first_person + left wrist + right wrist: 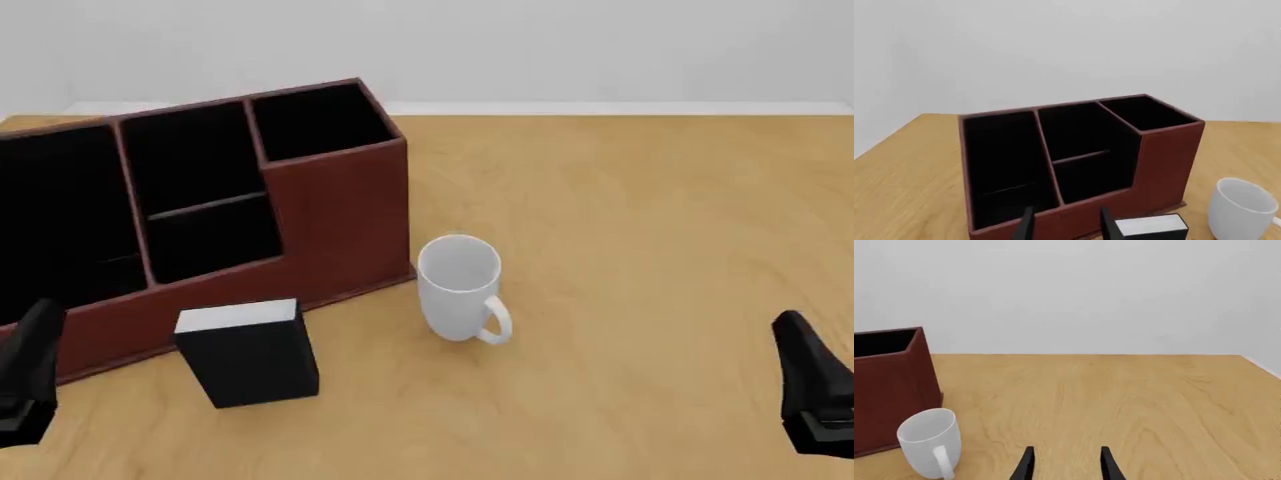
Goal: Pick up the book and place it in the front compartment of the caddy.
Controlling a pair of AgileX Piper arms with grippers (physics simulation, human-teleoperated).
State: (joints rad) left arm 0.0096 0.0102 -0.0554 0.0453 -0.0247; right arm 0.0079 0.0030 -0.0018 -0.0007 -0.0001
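Nothing done yet: the small black-covered book with white page edge (247, 352) stands untouched just in front of the reddish-brown leather-look caddy (340, 215). We've got the left gripper (1066, 225) and right gripper (1066, 464) both spread apart, holding nothing. Grasp, lift and drop-in all remain.

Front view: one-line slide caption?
Book upright beside mug, in front of the caddy; both pincers low at the table's near edge.

Black book (248, 360), reddish-brown caddy (340, 215), white mug (459, 290)

Wooden table (641, 200) carries caddy (340, 215), book (247, 355), mug (458, 290).
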